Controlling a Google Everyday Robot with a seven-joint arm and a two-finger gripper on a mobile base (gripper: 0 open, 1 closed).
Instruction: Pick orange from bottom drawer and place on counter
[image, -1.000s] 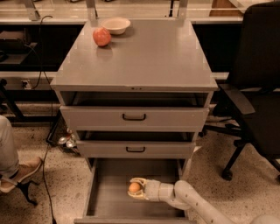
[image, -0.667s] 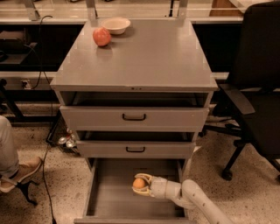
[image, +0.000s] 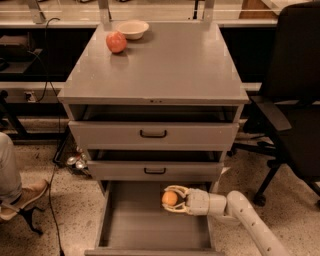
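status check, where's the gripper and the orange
Above the open bottom drawer, gripper shut on the orange. Not yet on the counter. At its rear left sit a red fruit and a bowl.

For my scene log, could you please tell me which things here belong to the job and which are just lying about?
Job: orange, held by the gripper over the open bottom drawer; counter.
Lying about: red fruit and bowl on the counter; black chair.
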